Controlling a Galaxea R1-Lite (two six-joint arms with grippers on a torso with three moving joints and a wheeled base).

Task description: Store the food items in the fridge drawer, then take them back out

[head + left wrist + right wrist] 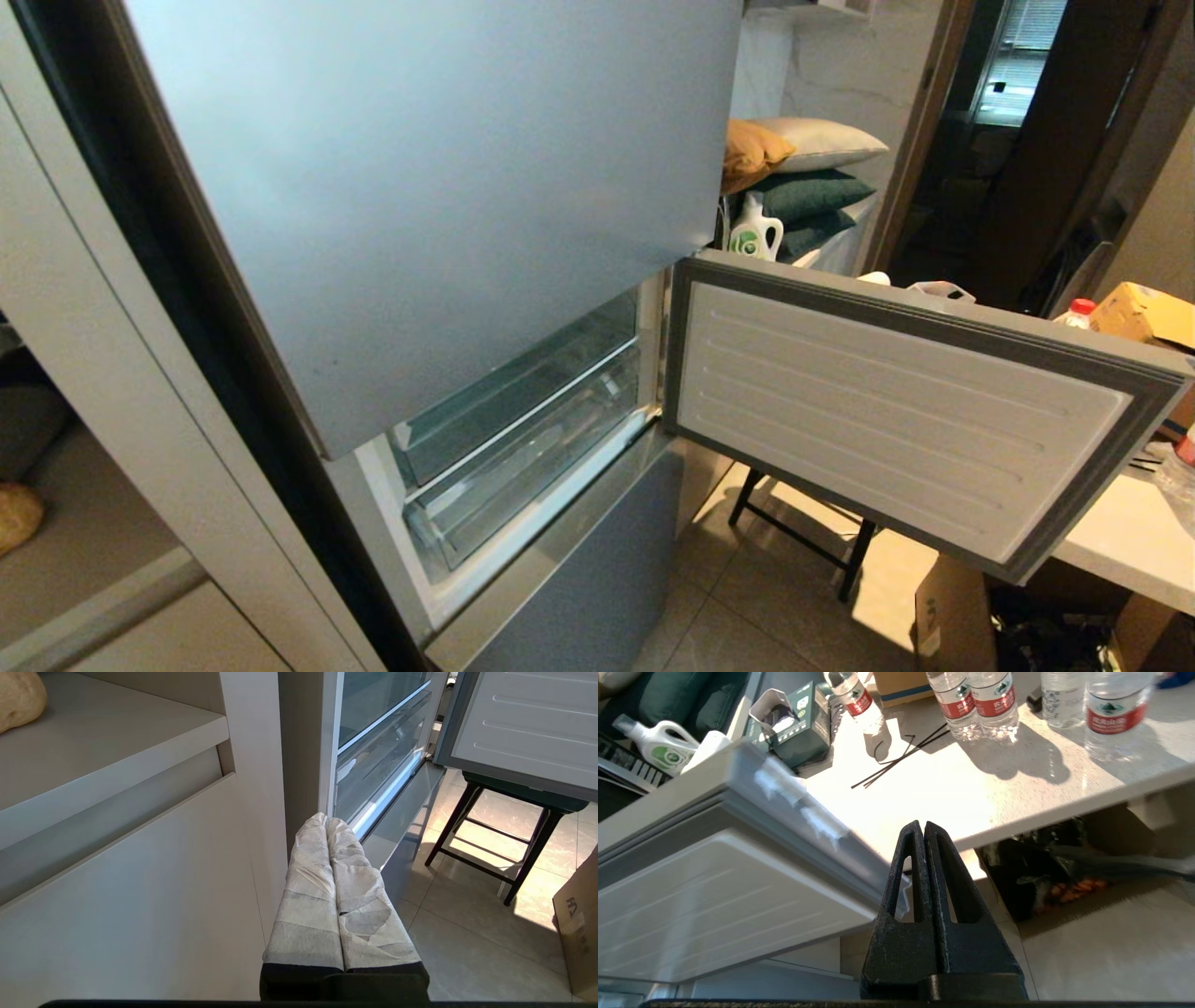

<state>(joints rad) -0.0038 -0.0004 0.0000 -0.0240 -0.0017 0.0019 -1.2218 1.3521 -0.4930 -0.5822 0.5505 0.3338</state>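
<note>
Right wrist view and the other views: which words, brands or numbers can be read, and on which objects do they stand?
None can be read with certainty.
Water bottles: red labels with white characters, too small to read.
Dark green box: print too blurred.
White detergent jug: green logo, no legible words.
Cardboard box: dark letters, small and tilted, unreadable.

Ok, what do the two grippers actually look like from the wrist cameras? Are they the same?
No. The left gripper has long fingers wrapped in crinkled white fabric-like tape with greyish bands, on a black base. The right gripper is bare: matte black, rough-textured, tapering triangular fingers, each with a slot-shaped cutout, on a black base. No cables or markings show on either.
</note>
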